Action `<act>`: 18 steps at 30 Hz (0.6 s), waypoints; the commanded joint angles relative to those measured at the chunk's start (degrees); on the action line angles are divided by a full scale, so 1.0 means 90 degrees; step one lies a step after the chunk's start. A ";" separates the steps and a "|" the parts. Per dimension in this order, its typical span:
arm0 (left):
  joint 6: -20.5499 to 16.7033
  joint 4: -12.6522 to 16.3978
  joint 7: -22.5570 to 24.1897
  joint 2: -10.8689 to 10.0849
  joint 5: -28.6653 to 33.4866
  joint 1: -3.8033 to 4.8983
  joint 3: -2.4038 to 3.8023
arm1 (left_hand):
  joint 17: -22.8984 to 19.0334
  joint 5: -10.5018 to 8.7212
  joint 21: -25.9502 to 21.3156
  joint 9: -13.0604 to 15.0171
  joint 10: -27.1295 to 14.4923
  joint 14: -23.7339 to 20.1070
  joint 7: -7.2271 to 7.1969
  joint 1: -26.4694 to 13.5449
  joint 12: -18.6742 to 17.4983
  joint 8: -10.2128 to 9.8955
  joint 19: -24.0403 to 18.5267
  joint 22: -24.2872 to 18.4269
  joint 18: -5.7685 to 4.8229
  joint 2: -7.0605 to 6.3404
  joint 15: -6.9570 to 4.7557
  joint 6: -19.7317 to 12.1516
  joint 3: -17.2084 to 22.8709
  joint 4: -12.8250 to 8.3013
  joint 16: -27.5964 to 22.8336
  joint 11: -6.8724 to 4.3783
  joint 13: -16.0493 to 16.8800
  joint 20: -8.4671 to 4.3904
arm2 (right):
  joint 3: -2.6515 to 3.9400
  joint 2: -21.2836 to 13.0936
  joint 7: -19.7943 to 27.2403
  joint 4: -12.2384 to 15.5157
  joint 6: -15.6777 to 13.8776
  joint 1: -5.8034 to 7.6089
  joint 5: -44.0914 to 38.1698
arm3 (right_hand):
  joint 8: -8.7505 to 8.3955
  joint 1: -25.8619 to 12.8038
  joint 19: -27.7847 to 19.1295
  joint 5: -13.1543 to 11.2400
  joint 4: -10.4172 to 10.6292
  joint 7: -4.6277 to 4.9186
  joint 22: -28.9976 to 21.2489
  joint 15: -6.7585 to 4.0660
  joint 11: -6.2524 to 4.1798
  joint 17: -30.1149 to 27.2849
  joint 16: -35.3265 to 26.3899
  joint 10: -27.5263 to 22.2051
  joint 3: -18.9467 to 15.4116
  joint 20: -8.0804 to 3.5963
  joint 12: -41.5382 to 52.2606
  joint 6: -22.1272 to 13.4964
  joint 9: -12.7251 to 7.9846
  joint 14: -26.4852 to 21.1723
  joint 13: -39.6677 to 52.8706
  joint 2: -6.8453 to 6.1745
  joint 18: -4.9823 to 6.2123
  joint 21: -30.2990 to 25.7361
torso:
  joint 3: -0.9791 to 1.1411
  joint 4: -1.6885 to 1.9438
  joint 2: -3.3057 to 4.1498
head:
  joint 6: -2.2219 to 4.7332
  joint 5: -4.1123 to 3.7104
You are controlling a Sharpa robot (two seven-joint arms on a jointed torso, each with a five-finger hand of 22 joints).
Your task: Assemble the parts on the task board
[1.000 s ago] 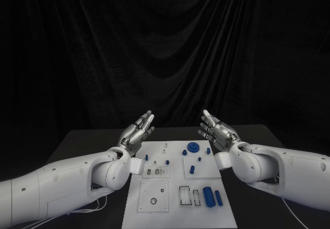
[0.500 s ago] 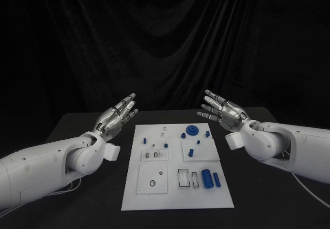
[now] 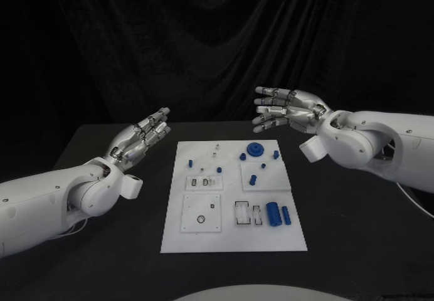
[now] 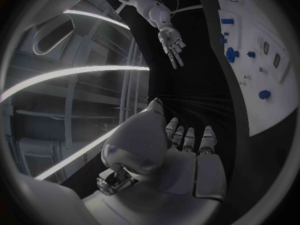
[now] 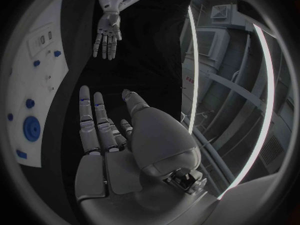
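The white task board (image 3: 233,241) lies flat in the middle of the black table. On it are a blue gear (image 3: 256,150), two blue cylinders (image 3: 274,215) lying side by side, and several small blue pegs (image 3: 252,180). My left hand (image 3: 145,137) hovers left of the board's far end, fingers straight and apart, holding nothing. My right hand (image 3: 285,110) is raised above the far right corner, fingers spread and empty. The left wrist view shows the left hand (image 4: 184,150), the right hand (image 4: 172,45) and the board (image 4: 278,107). In the right wrist view are the right hand (image 5: 103,135), the left hand (image 5: 107,32) and the gear (image 5: 31,128).
Black table surface (image 3: 362,219) runs on both sides of the board and in front of it. A black curtain (image 3: 217,56) hangs behind the table. Clear inset plates (image 3: 201,213) and slots (image 3: 243,213) sit on the board's near half.
The camera view has shifted. Both hands, close together over the board's far end a second ago, have drawn apart: the left out to the board's left side, the right up and to the right.
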 commanded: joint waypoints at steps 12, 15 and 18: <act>-0.0164 0.0371 0.1231 -0.0295 -0.0200 0.0012 0.0008 | -0.0006 0.0337 0.0010 0.0010 0.0053 -0.0012 0.0038 0.0206 0.0022 0.0017 0.0010 0.0017 0.0113 -0.0022 0.0147 0.0087 0.0039 0.0018 -0.0023 0.0103 0.0015 0.0138 | 0.0003 0.0049 -0.2558 0.0061 0.0060 0.0327 -0.7911 | 0.0710 -0.0087 0.1875 -0.0475 0.0285 -0.0183 0.1079 -0.0834 -0.0518 0.0899 0.1932 0.2476 0.0195 -0.0774 0.0432 0.2688 0.0372 0.2225 0.0013 -0.0617 0.0063 0.1704 | -0.0037 0.0138 0.0221 | -0.0323 -0.0023; -0.0215 0.0397 0.1227 -0.0351 -0.0201 0.0013 0.0008 | -0.0006 0.0429 0.0019 0.0015 0.0093 -0.0012 0.0066 0.0249 0.0031 0.0024 0.0023 0.0024 0.0115 -0.0034 0.0192 0.0137 0.0035 0.0017 -0.0023 0.0156 0.0024 0.0176 | 0.0003 0.0081 -0.2831 0.0135 0.0055 0.0337 -0.8886 | 0.0561 -0.0262 0.2134 -0.0471 0.0362 -0.0199 0.1533 -0.0946 -0.0600 0.1283 0.2520 0.2974 0.0407 -0.0897 0.0089 0.2998 0.0424 0.2682 0.0010 -0.0783 0.0058 0.2305 | -0.0063 0.0193 0.0303 | -0.0317 -0.0082; -0.0228 0.0389 0.1234 -0.0376 -0.0201 0.0013 0.0008 | -0.0006 0.0479 0.0020 0.0016 0.0094 -0.0012 0.0070 0.0269 0.0030 0.0024 0.0024 0.0024 0.0115 -0.0035 0.0207 0.0145 0.0037 0.0016 -0.0023 0.0165 0.0023 0.0189 | 0.0003 0.0093 -0.3006 0.0194 0.0020 0.0341 -0.9522 | 0.0453 -0.0403 0.2263 -0.0596 0.0439 -0.0202 0.2386 -0.0958 -0.0610 0.1454 0.2746 0.3210 0.0503 -0.0912 -0.0078 0.3120 0.0447 0.2751 0.0017 -0.0885 -0.0033 0.2978 | -0.0103 0.0248 0.0375 | -0.0315 -0.0139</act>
